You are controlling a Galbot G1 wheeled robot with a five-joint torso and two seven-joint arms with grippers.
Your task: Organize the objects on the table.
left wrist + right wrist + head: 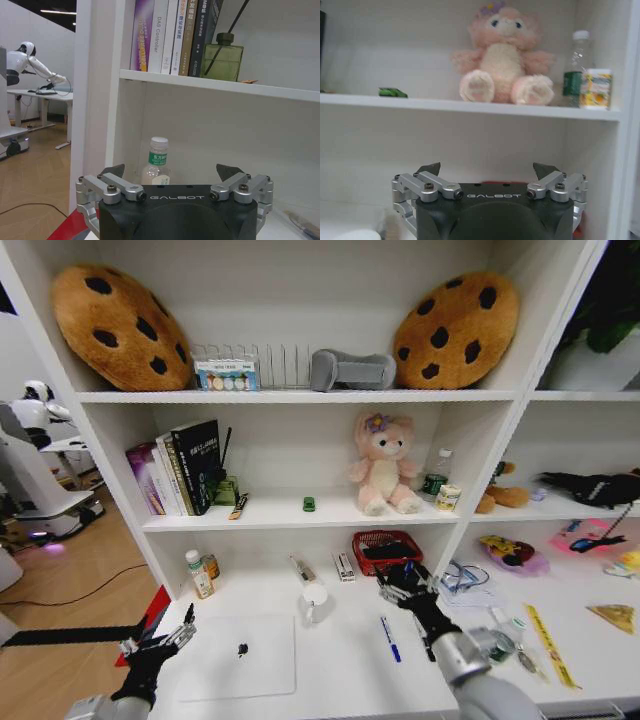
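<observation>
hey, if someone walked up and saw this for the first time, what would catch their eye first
Probably the two big cookie-shaped cushions leaning in the top shelf's corners, then the pink plush toy sitting on the middle shelf with a tiny green toy car beside it. Down on the white table, the silver laptop lies closed near the open left gripper, while the open right gripper hovers in front of a red basket.

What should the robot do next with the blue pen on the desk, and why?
Probably lower the right end effector toward the blue pen. It is open and hovers just behind the pen, which lies loose on the white desk. The left end effector, also open, is by the laptop.
</observation>
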